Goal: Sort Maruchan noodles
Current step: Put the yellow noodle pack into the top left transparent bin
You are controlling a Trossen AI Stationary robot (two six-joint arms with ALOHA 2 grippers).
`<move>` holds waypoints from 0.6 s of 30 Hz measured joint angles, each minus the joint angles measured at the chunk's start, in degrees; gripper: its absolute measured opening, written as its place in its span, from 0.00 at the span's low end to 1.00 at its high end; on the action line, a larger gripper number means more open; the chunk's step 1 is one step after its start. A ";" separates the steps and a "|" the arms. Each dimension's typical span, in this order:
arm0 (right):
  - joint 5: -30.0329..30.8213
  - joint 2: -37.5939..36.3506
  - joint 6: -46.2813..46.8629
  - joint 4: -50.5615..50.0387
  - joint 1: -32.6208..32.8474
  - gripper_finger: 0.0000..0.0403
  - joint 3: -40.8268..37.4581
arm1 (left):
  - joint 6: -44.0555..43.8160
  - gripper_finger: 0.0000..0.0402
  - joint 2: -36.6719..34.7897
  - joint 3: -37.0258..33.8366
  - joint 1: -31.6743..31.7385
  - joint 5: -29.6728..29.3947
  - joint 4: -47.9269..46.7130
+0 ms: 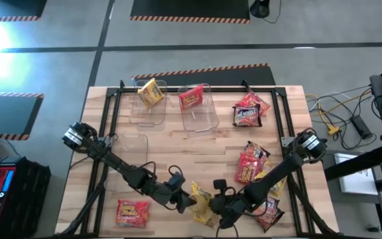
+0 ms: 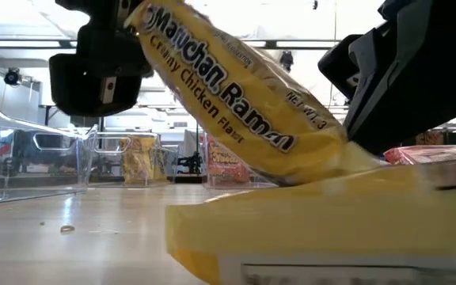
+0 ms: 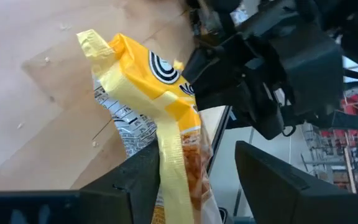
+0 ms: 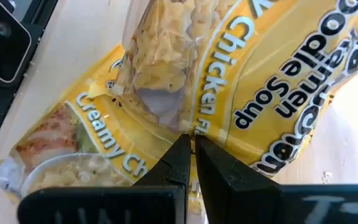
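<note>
Near the table's (image 1: 197, 143) front edge, the left gripper (image 1: 181, 197) stands spread around a tilted yellow noodle packet (image 1: 200, 202), which the right gripper (image 1: 225, 207), fingers pressed together, meets from the other side. Judged a handover; next, one gripper must grip it firmly.

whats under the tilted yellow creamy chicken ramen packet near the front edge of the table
Under the tilted yellow plastic ramen packet lies another flat yellow packet on the wooden table. The lower packet's label is partly covered, but its flavour can be seen: creamy chicken.
</note>
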 joint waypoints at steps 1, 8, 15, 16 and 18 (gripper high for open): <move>0.36 0.01 -0.13 -0.01 0.01 0.04 -0.01 | -0.93 0.47 0.00 0.00 0.02 0.10 -0.46; 0.78 0.01 -1.21 0.02 -0.01 0.04 -0.03 | -3.09 0.47 0.00 -0.04 0.07 1.18 -1.64; 0.80 0.01 -1.72 0.57 -0.08 0.04 -0.08 | -3.11 0.41 0.00 -0.04 0.31 1.25 -1.64; 0.79 0.01 -1.75 0.78 -0.08 0.04 -0.08 | -3.11 0.40 0.00 -0.05 0.31 1.25 -1.64; 0.78 0.03 -1.81 0.94 -0.08 0.04 -0.08 | -3.11 0.38 0.00 -0.07 0.36 1.25 -1.70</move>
